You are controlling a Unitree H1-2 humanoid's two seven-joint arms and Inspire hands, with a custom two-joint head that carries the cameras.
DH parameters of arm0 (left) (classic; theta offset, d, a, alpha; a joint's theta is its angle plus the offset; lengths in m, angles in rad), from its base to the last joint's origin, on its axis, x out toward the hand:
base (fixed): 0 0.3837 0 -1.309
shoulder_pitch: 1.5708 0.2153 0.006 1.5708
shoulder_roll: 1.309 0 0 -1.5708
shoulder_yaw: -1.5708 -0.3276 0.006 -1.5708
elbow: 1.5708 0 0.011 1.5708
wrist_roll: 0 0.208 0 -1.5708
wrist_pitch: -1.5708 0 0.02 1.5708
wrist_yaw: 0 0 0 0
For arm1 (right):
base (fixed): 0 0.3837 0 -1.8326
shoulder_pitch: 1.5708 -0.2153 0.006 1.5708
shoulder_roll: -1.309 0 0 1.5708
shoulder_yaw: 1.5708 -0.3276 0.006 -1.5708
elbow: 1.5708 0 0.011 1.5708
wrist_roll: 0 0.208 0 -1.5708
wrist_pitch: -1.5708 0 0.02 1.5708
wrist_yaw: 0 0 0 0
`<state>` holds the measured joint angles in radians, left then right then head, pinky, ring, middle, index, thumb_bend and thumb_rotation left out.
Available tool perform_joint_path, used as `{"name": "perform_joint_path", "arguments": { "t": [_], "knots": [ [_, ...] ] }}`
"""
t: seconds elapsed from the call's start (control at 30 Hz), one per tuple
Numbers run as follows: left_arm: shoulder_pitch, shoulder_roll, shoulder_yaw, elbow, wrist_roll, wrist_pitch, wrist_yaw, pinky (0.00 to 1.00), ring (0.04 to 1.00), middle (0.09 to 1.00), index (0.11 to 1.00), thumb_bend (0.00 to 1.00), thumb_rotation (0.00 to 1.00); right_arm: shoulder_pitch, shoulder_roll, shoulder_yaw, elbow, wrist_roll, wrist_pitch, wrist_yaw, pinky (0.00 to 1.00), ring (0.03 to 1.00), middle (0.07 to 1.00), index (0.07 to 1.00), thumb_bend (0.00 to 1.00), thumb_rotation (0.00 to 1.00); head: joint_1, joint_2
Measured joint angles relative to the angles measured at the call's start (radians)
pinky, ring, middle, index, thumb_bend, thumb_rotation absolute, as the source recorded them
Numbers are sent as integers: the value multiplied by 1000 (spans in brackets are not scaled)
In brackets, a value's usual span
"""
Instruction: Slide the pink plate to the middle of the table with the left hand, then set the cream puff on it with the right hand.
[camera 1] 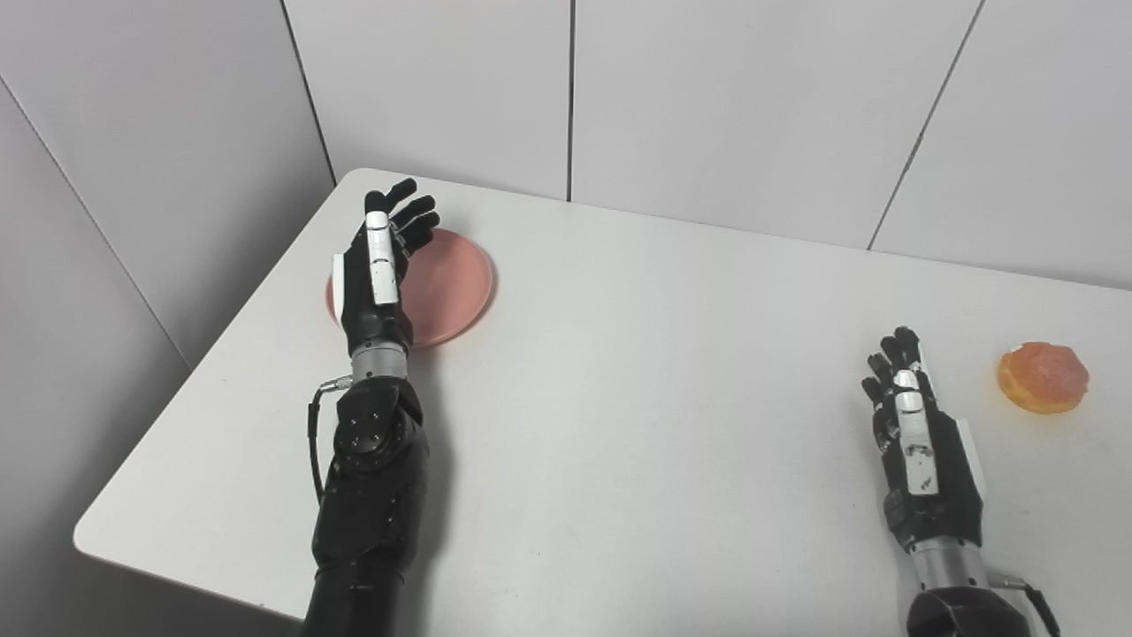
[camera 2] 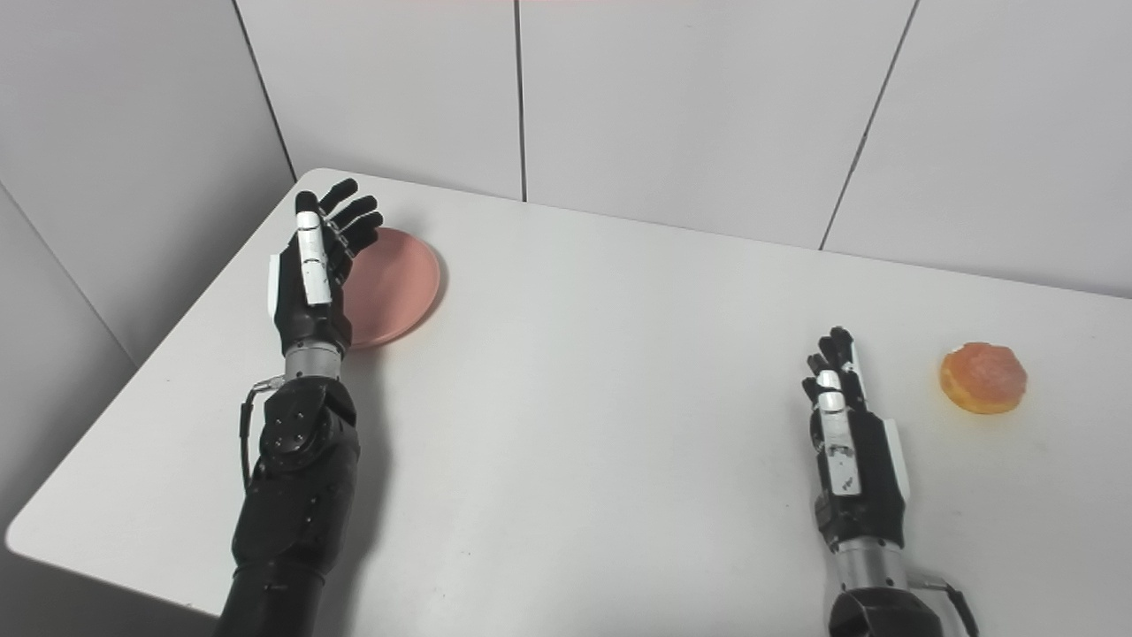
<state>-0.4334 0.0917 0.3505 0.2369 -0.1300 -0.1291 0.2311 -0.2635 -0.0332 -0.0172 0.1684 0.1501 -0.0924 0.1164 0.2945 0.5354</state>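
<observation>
The left robot hand (camera 1: 378,274) reaches up the left side of the white desk (camera 1: 619,425), its forearm stretched straight away from the near edge and its wrist level. It stands on edge with the palm turned toward the right, fingers (camera 1: 409,212) extended and slightly spread, thumb lying along the top; it holds nothing. It sits over the left part of the pink plate (camera 1: 447,287), which lies flat near the far left corner of the desk; whether the fingers touch the plate cannot be told. The right robot hand (camera 2: 851,460) is low near the right front of the desk, also turned on edge, fingers pointing away from the robot and loosely straight, empty. The cream puff (camera 2: 983,378), round and orange-brown, rests on the desk ahead and to the right of that hand, apart from it and well away from the plate.
</observation>
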Motion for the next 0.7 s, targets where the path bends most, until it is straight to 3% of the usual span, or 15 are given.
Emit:
{"name": "perform_joint_path", "arguments": {
  "t": [0.2,0.37,0.5,0.7],
  "knots": [
    [-24,56,35,97,0,-58,25,803,720,714,703,749,1000,2,-2,1,-5,0,1,1,1000,1000,1000,986,536,877,3,-2],
    [-25,72,70,127,-18,-66,57,896,774,745,717,737,1000,2,-2,0,-3,-5,1,1,1000,1000,1000,985,542,880,-3,-2],
    [-32,90,82,148,-17,-70,89,814,749,742,711,767,1000,1,-2,-2,-1,4,0,2,1000,1000,1000,981,538,859,-2,-5],
    [-46,128,100,222,-17,-100,124,870,766,761,740,745,1000,1,-2,-1,-1,16,1,5,1000,1000,1000,978,524,858,-5,-6]
  ]
}}
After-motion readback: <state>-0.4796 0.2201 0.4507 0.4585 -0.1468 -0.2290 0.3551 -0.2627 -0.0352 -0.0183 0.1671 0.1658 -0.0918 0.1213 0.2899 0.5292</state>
